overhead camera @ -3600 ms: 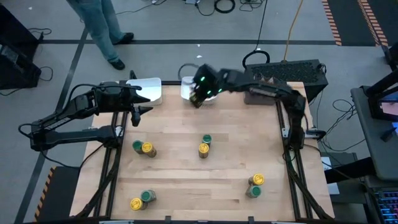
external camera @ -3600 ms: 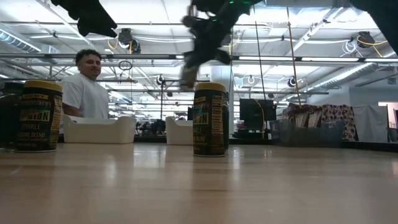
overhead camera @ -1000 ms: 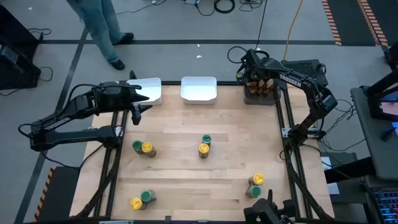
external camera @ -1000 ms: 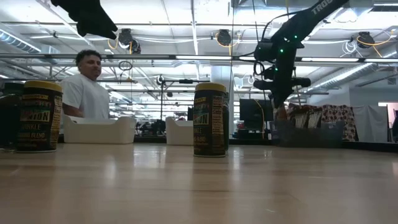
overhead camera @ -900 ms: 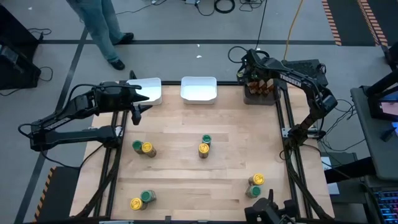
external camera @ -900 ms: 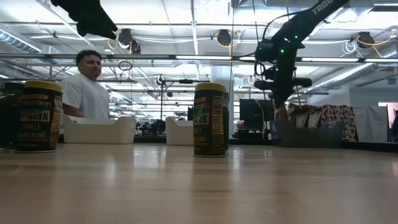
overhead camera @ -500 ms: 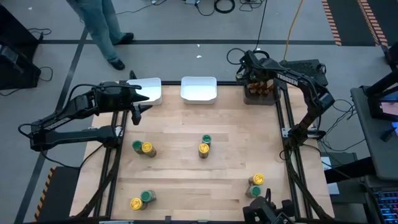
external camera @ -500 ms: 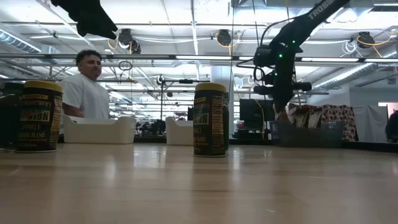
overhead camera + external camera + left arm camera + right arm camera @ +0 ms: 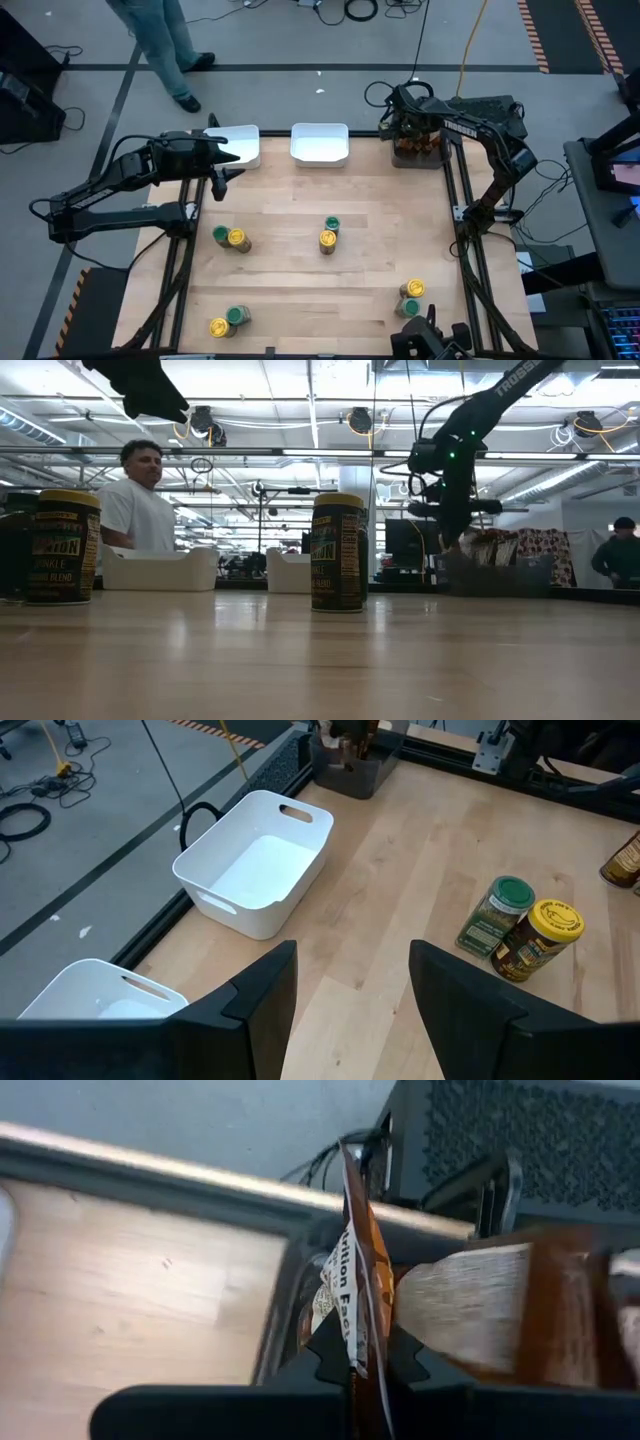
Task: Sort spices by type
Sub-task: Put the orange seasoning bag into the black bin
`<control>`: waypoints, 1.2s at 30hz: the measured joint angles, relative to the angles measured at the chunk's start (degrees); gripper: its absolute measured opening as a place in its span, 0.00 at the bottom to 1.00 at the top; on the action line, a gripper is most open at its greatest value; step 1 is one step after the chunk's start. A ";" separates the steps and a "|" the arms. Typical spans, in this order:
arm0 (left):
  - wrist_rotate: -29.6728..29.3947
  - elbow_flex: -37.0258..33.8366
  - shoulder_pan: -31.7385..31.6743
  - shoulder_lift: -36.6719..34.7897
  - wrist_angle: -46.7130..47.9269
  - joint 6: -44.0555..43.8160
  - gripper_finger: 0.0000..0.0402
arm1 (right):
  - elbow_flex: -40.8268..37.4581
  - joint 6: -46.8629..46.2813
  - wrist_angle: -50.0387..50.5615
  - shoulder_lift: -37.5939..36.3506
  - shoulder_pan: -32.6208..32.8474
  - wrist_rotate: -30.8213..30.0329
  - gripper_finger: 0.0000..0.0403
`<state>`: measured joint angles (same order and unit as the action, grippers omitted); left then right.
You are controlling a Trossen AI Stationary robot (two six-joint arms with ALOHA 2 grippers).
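Note:
My right gripper (image 9: 408, 125) hangs over the dark bin (image 9: 420, 155) at the table's far right corner, shut on a brown-orange packet (image 9: 358, 1270). More packets (image 9: 470, 1305) stand in that bin. Jars with yellow and green lids stand in pairs on the table: near the left (image 9: 230, 238), in the middle (image 9: 328, 233), at the near left (image 9: 228, 320) and at the near right (image 9: 408, 297). My left gripper (image 9: 228, 170) waits open above the table's far left, beside a white tray (image 9: 240, 148). My right gripper pinches the packet's upper part between its two fingers, one flat face against each finger (image 9: 325, 1355). The packet stands edge-on out past the fingertips, lowered into the dark bin.
A second white tray (image 9: 320, 143) sits at the far edge's middle, also seen as the white tray (image 9: 255, 870) in the left wrist view. A jar pair (image 9: 520, 925) lies ahead of my left gripper (image 9: 350, 960). A person (image 9: 140, 500) stands beyond the far edge.
My right gripper, still shut on the packet, has sunk a little lower over the dark bin at the far right corner. Jars and trays have stayed where they were.

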<state>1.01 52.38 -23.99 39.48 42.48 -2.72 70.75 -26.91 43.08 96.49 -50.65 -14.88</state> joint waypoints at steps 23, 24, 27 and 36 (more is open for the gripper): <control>0.01 0.00 0.01 0.00 0.00 -0.02 0.49 | -2.88 -0.41 -7.03 0.00 0.62 -0.25 0.00; 0.01 0.00 0.01 0.00 0.00 -0.02 0.49 | -2.88 -0.44 -7.03 0.00 0.61 -0.33 0.00; 0.01 0.00 0.00 0.00 0.00 -0.02 0.49 | -2.88 -0.40 -6.82 0.00 0.63 -1.23 0.00; 0.03 0.00 0.00 0.00 0.00 -0.02 0.49 | -2.89 -0.56 -5.10 -0.02 0.63 -1.51 0.00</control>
<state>1.04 52.38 -23.99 39.48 42.48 -2.74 67.87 -27.47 37.98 96.47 -50.02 -16.38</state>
